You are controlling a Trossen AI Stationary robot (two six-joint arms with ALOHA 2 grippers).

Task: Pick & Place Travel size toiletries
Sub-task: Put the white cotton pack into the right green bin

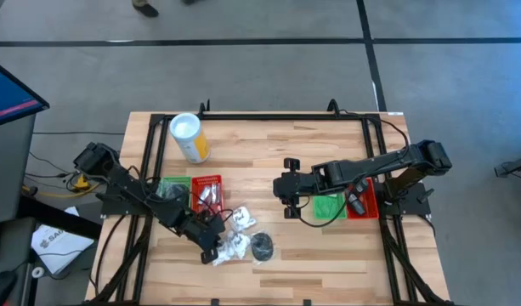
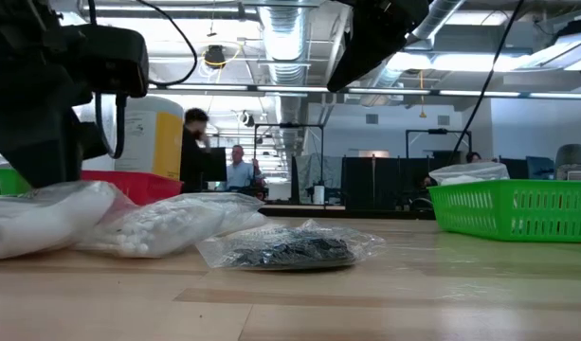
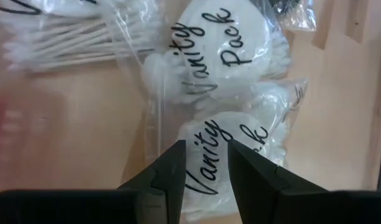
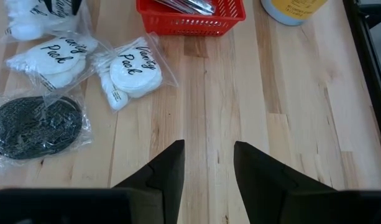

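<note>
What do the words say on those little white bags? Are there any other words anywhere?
"Vanity Pack": on two clear sachets of white pads under the left gripper.
"Vanity Pack": also on two sachets in the right wrist view.
Yellow cylinder: print too small to read.

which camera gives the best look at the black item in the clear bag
The right wrist view: the black bagged item lies flat, whole and unobstructed on the table. The high view shows it as a small dark blob; the low view sees it edge-on; the left wrist view catches only a corner.
</note>
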